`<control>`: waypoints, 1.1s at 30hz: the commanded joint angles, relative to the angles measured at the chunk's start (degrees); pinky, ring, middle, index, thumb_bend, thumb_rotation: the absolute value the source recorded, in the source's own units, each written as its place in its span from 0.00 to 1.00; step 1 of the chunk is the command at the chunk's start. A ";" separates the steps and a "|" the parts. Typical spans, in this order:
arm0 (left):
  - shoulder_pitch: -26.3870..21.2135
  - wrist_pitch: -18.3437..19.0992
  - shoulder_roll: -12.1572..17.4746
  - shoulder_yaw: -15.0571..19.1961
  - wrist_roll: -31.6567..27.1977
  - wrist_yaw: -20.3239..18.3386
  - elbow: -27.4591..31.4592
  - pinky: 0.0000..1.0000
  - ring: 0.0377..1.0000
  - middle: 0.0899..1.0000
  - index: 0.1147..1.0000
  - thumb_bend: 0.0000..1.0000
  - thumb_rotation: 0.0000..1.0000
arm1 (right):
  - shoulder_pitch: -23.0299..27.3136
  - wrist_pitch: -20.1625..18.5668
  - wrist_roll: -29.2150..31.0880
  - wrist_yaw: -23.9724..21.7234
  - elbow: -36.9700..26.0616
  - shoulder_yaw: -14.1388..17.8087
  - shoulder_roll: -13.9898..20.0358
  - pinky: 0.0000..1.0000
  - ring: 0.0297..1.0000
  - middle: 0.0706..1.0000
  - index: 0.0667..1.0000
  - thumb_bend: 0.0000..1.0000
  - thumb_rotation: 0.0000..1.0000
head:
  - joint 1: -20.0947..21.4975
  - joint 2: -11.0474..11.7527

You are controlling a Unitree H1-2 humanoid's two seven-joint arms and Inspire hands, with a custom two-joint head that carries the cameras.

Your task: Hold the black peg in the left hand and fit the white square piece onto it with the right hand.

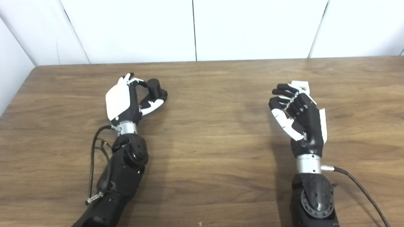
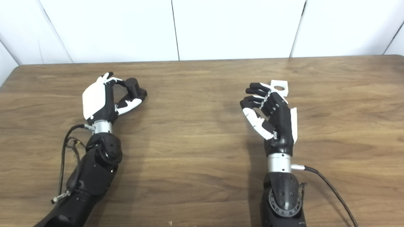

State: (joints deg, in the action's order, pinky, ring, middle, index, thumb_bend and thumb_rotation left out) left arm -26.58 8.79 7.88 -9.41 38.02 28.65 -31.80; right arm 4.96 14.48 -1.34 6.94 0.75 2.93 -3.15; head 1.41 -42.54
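Black peg (image 1: 154, 88) stands upright between the left hand's open fingers on the wooden desk (image 1: 214, 151), while the white square piece (image 2: 279, 86), lying just beyond the right hand's (image 2: 272, 112) fingertips, waits well apart to its right, hole upward.

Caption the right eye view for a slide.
Left hand closes around black peg; right hand reaches white square piece on wooden table.
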 commanded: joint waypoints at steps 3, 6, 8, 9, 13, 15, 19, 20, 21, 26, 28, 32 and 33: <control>-1.31 -2.38 0.47 0.16 -0.50 2.53 -0.64 0.78 0.91 0.87 0.50 0.78 0.25 | -3.19 0.47 0.73 -0.22 1.21 0.98 0.88 0.50 0.55 0.59 0.60 0.46 0.21 | 0.05 -0.24; -1.08 -2.86 0.52 0.01 -0.48 2.90 -0.78 0.77 0.90 0.86 0.45 0.63 0.15 | -3.42 0.20 0.56 -0.13 0.59 1.03 0.91 0.50 0.55 0.59 0.60 0.46 0.20 | 0.27 -0.58; -0.98 -3.05 0.52 -0.08 -0.55 3.17 -0.90 0.76 0.90 0.86 0.43 0.54 0.09 | -3.56 -0.15 0.35 -0.01 0.15 1.06 0.89 0.50 0.55 0.59 0.60 0.46 0.20 | 0.35 -0.65; -0.96 -3.12 0.49 -0.09 -0.59 3.28 -1.01 0.76 0.90 0.85 0.42 0.53 0.09 | -3.61 -0.31 0.42 0.01 -0.01 1.11 0.87 0.50 0.54 0.59 0.60 0.46 0.21 | 0.35 -0.65; -0.99 -3.32 0.32 0.00 -0.74 3.30 -1.63 0.75 0.89 0.85 0.42 0.52 0.08 | -3.80 -0.57 0.77 -0.10 -0.44 1.31 0.86 0.50 0.54 0.59 0.60 0.46 0.21 | 0.56 -0.74; -1.12 -3.47 0.23 -0.04 -0.65 3.69 -2.22 0.73 0.88 0.84 0.42 0.52 0.08 | -3.89 -0.67 0.65 0.02 -0.66 1.40 0.82 0.50 0.54 0.59 0.60 0.45 0.21 | 0.69 -0.79; -1.30 -3.74 0.07 0.03 -0.84 3.97 -2.86 0.72 0.87 0.83 0.42 0.52 0.08 | -3.97 -0.98 0.67 0.14 -1.04 1.56 0.72 0.51 0.54 0.59 0.60 0.45 0.22 | 0.77 -0.86; -1.30 -3.65 0.08 -0.03 -0.82 3.82 -2.83 0.72 0.87 0.83 0.42 0.52 0.08 | -3.99 -0.92 0.61 0.14 -1.00 1.60 0.78 0.51 0.54 0.59 0.60 0.45 0.22 | 0.87 -0.87; -1.32 -3.59 0.09 -0.09 -0.76 3.75 -2.84 0.72 0.86 0.83 0.42 0.52 0.08 | -4.00 -0.86 0.57 0.13 -0.95 1.63 0.84 0.50 0.54 0.59 0.60 0.45 0.23 | 0.94 -0.88; -1.48 -3.63 0.03 -0.23 -0.65 4.00 -3.38 0.71 0.85 0.82 0.42 0.52 0.08 | -4.05 -0.56 0.73 0.01 -1.06 1.72 1.00 0.50 0.53 0.59 0.60 0.45 0.24 | 1.15 -0.92; -1.47 -3.65 0.01 -0.31 -0.59 4.06 -3.51 0.71 0.85 0.81 0.42 0.52 0.08 | -4.08 -0.65 0.82 0.03 -1.25 1.76 0.97 0.51 0.53 0.58 0.60 0.45 0.24 | 1.17 -0.93; -1.40 -4.09 -0.13 -0.32 -0.64 4.51 -3.77 0.70 0.84 0.81 0.42 0.52 0.08 | -4.13 -0.77 0.86 0.03 -1.40 1.83 1.08 0.51 0.53 0.58 0.60 0.45 0.24 | 1.15 -0.91; -1.43 -4.18 -0.13 -0.38 -0.57 4.62 -3.90 0.69 0.84 0.80 0.42 0.52 0.08 | -4.12 -0.81 0.91 0.02 -1.41 1.84 1.09 0.50 0.53 0.58 0.60 0.46 0.25 | 1.16 -0.91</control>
State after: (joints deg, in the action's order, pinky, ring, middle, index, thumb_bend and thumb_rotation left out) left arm -27.89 5.92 7.77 -9.39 37.47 31.15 -34.36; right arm 3.18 13.28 -0.65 7.04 -1.69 3.92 -2.91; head 2.55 -43.42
